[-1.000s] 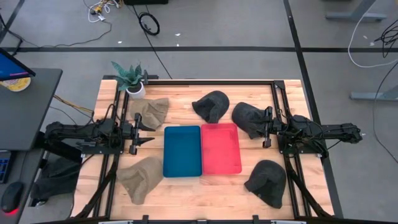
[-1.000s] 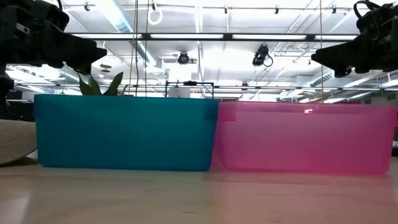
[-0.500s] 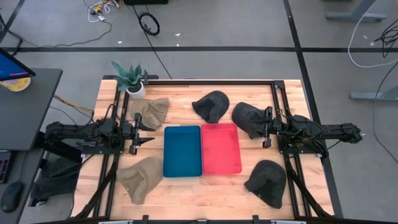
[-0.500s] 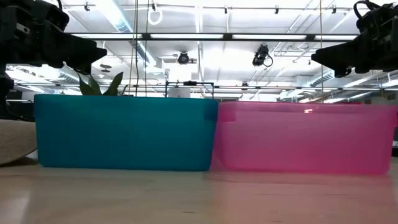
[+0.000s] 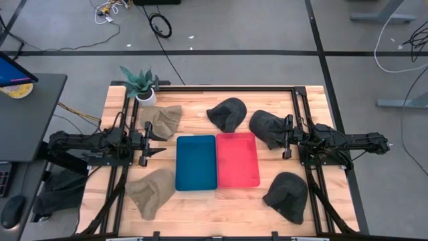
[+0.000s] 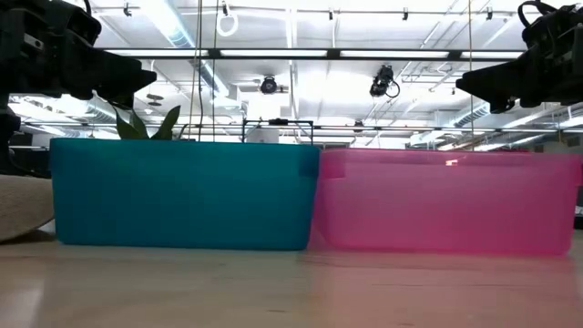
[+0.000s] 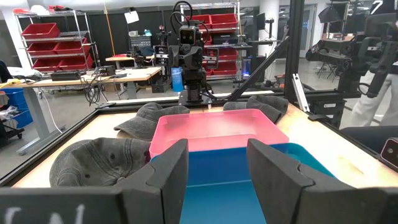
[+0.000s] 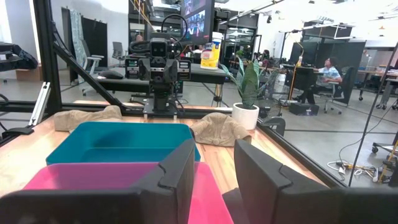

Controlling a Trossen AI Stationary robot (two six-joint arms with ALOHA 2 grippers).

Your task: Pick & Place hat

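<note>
Both tools sit idle from where I drive: my left tool [image 5: 159,141] hovers over the counter's [image 5: 200,201] left side with its fingers partly open, and my right tool [image 5: 286,138] mirrors it on the right, fingers parted about as far; neither holds anything.

Five hats lie on the counter. The dark grey hat nearest my right tool [image 5: 267,127] is a soft, crumpled cap lying just under and beside the fingertips, its long axis running obliquely from the far centre toward the right arm. A second dark grey hat [image 5: 227,112] lies beyond the red bin, near the counter's far edge; I cannot tell which way its brim points. A third dark grey hat [image 5: 287,196] lies at the near right, well apart from both tools, elongated toward the near right corner. A tan hat [image 5: 162,119] rests just beyond my left tool, beside a potted plant [image 5: 140,84]; a second tan hat [image 5: 150,191] lies at the near left, its long axis running diagonally toward the near left corner.

Between the tools stand a blue bin [image 5: 196,162] and a red bin [image 5: 237,159], touching side by side, blue nearer my left tool. Through the left wrist view the red bin [image 7: 217,127] lies past the blue one [image 7: 217,171], with dark hats on either side of it.
</note>
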